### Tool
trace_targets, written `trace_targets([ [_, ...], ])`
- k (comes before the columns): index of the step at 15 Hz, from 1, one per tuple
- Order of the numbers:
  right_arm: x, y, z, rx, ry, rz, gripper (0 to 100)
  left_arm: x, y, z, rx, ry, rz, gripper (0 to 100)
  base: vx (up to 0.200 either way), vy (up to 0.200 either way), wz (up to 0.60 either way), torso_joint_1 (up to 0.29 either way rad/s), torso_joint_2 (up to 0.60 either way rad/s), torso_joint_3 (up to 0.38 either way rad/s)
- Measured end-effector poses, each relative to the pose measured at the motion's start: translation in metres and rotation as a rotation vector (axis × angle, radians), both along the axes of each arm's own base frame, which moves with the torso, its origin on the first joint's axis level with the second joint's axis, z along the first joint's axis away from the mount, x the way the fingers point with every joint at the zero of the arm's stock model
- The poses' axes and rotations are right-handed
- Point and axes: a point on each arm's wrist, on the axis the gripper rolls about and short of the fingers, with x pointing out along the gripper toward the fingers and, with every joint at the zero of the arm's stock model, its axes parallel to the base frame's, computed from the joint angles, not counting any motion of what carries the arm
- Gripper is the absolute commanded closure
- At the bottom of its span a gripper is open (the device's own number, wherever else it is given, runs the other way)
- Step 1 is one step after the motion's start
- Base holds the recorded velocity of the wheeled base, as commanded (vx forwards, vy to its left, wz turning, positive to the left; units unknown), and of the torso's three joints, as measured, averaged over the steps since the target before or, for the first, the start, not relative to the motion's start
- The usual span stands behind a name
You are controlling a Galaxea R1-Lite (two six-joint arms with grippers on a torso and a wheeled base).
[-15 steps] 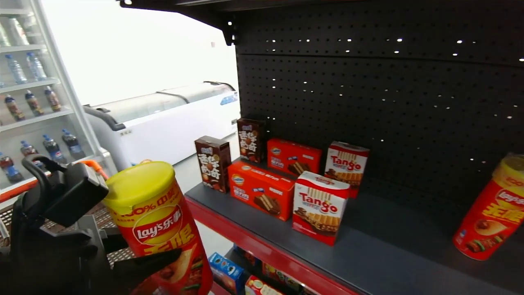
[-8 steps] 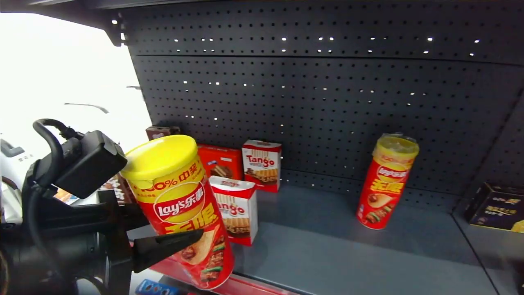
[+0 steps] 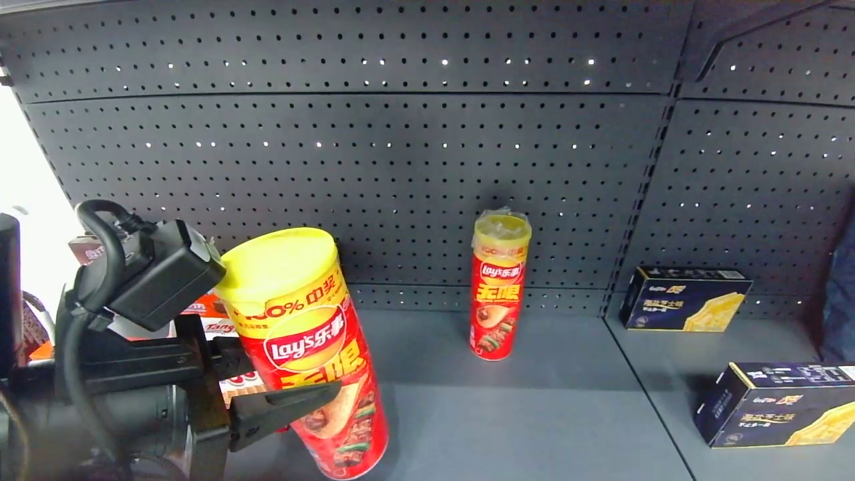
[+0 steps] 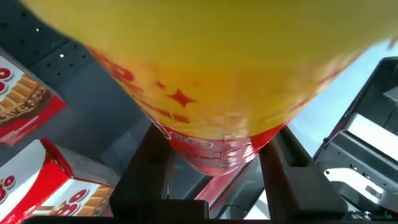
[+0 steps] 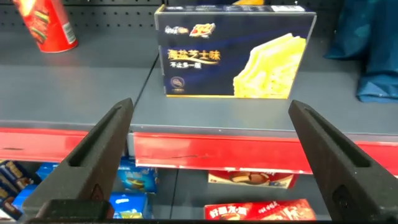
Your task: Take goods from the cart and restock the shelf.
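Left claw (image 3: 294, 377) clamped on tilted cylindrical chip can (image 3: 300, 334), yellow-lidded. Wafer boxes (image 3: 234, 386) mostly hidden behind arm. Right claw (image 5: 211, 109) apart, facing rectangular cardboard box (image 5: 233, 53).

chip can (image 3: 304, 347): red tube, yellow lid, clamped in left gripper (image 3: 294, 384), tilted with the lid leaning left, over the front-left of the grey shelf (image 3: 521, 414). second can (image 3: 499, 284), same type, stands upright by the shelf's back panel, well apart.
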Motion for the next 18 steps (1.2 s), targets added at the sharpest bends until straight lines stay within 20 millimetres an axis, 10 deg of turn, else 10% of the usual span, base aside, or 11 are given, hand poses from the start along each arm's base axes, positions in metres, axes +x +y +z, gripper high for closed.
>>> trace_targets([
  [18,-0.003,0.000,0.018,-0.001,-0.037,0.005,0,-0.006,0.006,-0.005,0.010,-0.005,0.034,100,0.000,0.000,-0.07,0.000,0.00,0.000],
])
